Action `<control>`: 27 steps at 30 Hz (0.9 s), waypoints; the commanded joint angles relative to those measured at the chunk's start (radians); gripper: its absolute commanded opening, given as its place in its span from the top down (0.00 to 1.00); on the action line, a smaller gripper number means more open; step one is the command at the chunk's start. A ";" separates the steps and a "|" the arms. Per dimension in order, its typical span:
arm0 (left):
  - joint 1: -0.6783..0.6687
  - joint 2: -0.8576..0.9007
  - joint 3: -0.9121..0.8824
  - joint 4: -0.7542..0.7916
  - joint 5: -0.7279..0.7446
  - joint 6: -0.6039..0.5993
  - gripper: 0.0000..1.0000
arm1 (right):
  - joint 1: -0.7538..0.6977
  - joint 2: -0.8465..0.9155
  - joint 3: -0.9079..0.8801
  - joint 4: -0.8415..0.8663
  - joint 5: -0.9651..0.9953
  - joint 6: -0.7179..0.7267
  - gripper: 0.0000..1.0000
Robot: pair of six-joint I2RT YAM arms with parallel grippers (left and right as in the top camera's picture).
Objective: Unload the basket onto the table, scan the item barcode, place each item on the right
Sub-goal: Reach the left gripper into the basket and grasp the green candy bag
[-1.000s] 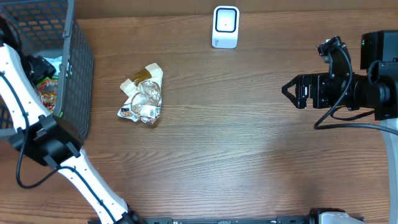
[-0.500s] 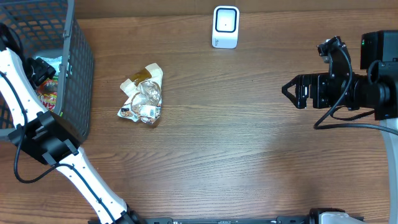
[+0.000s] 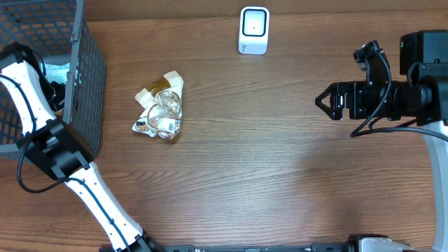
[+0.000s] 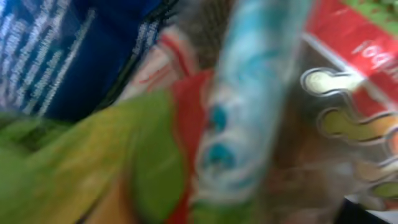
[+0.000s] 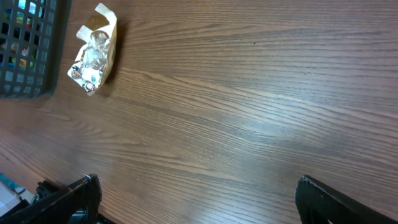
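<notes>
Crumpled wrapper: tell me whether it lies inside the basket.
No, the crumpled wrapper lies on the wooden table, outside the black basket.

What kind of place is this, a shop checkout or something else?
Probably a mock checkout set up on a wooden table: a white scanner stands at the back edge, a black wire basket holds packaged snacks, and a crumpled packet lies beside it.

Tabletop (image 3: 280, 175) free at centre, basket (image 3: 87, 84) at left, wrapper (image 3: 161, 106) beside it

A dark mesh basket (image 3: 87, 84), probably plastic, sits on the brown wood-grain surface (image 3: 280, 175) at its left edge.
</notes>
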 commanded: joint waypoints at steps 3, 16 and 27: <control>-0.010 0.031 0.001 0.009 0.001 -0.004 0.75 | 0.002 -0.007 0.022 0.003 -0.010 0.003 0.00; -0.014 0.014 0.159 -0.108 0.058 0.001 0.96 | 0.002 -0.007 0.022 0.003 -0.010 0.003 0.00; -0.071 -0.258 0.254 -0.122 0.094 0.038 0.96 | 0.002 -0.007 0.022 0.003 -0.010 0.002 0.00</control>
